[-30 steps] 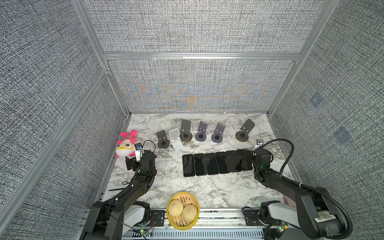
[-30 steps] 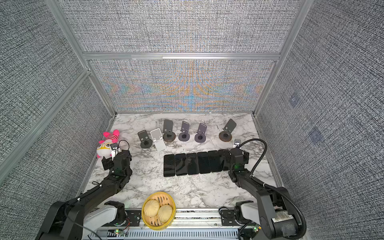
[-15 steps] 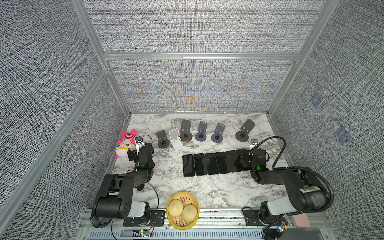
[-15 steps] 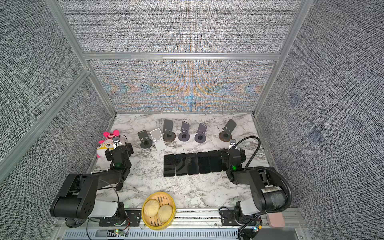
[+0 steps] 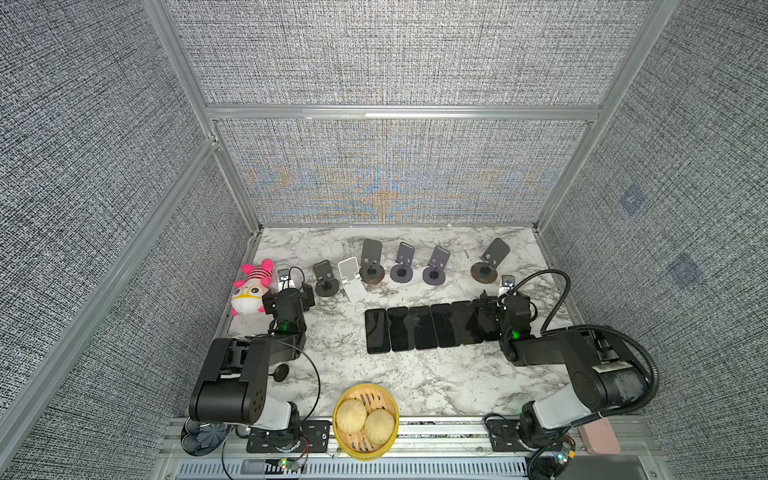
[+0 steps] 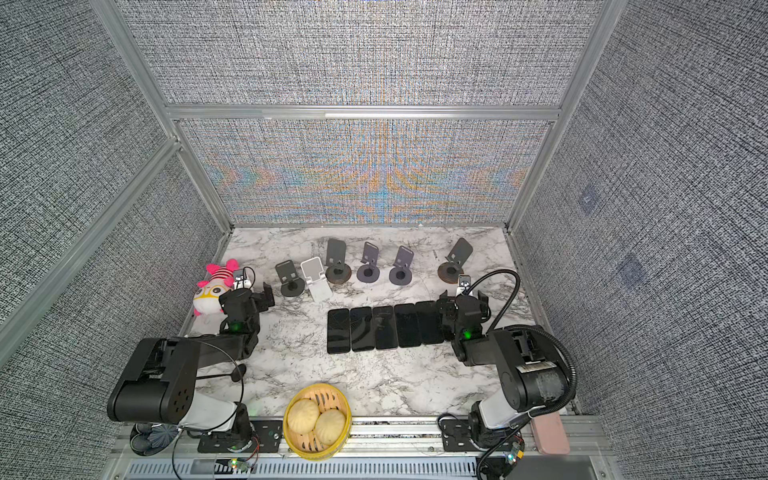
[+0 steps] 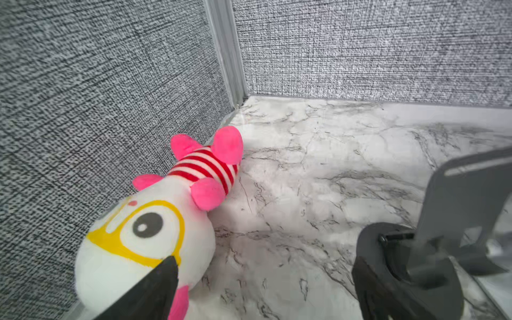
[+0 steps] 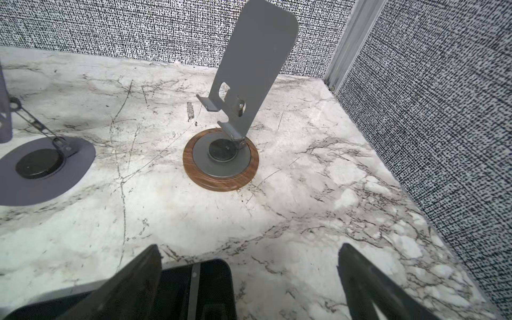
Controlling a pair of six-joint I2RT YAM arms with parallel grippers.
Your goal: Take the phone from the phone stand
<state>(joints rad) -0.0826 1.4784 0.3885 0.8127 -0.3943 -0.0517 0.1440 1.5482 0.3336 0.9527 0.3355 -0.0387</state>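
Left claw, right claw: both released, empty.
Right jaws hang over phone, lower frame; sideways drift could shove it.

Both arms are matte black with chunky, boxy links. The left arm has a big rounded housing with a few small holes in its end cap, and a white lower section under it. The right arm is the same build, plus a white printed label and a fat black ribbed hose. A thin black wire runs off the left one. Each wrist has a tiny green light and a small silver camera. The fingers are dark, scuffed wedges. The base plates are black.
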